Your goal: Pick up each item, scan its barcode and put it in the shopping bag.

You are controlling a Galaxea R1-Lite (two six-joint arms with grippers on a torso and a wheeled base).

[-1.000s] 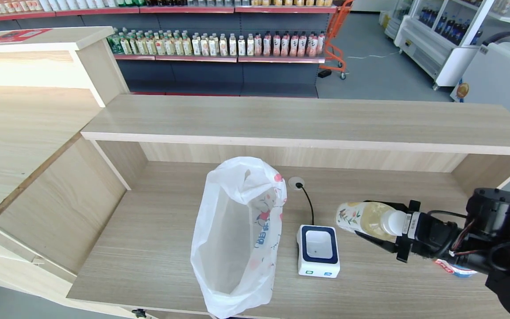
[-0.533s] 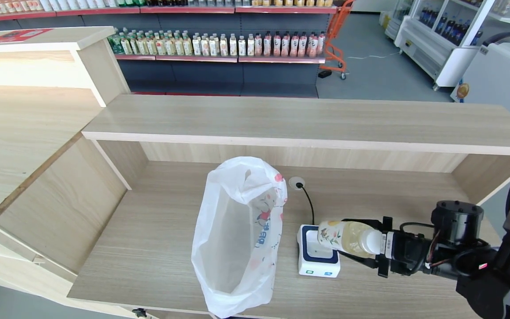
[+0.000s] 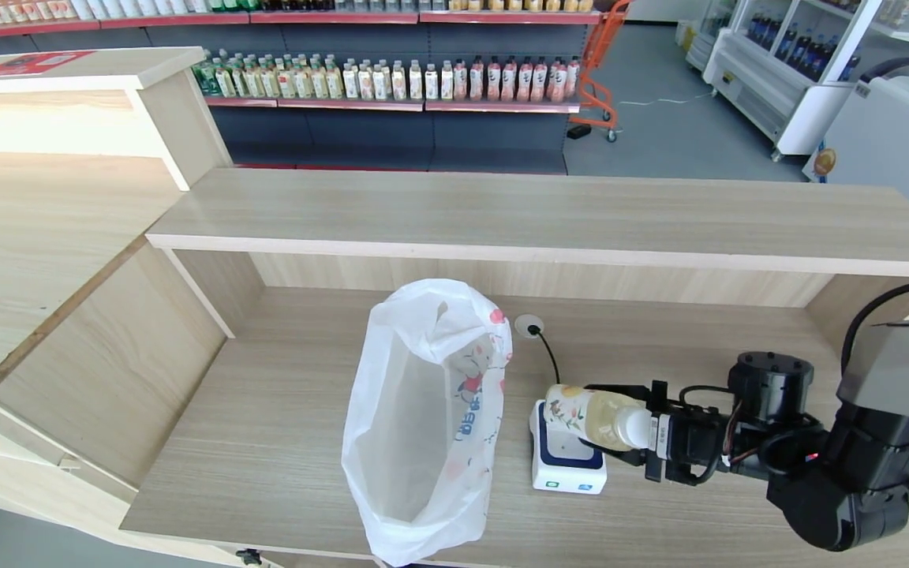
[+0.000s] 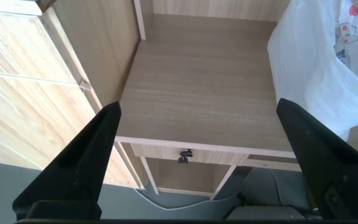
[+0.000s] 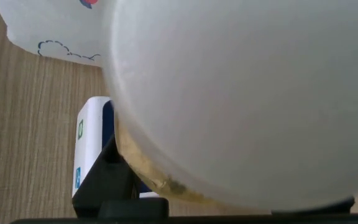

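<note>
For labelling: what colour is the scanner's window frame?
Dark blue, on the white scanner; head view shows it best.

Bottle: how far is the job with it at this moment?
Done: the bottle is picked up; the right gripper is shut on it. In hand: it is held sideways just above the scanner, so the scan seems under way. Left: putting it into the bag, which stands open beside the scanner and looks empty.

There is one shopping bag (image 3: 423, 418), one scanner (image 3: 566, 469) with one black cable (image 3: 551, 359), and one drink bottle (image 3: 592, 416) at the surface (image 3: 265, 442). The far shelf (image 3: 344, 103) carries one row of bottles (image 3: 391, 79), perhaps two dozen or more, too small to count exactly.
</note>
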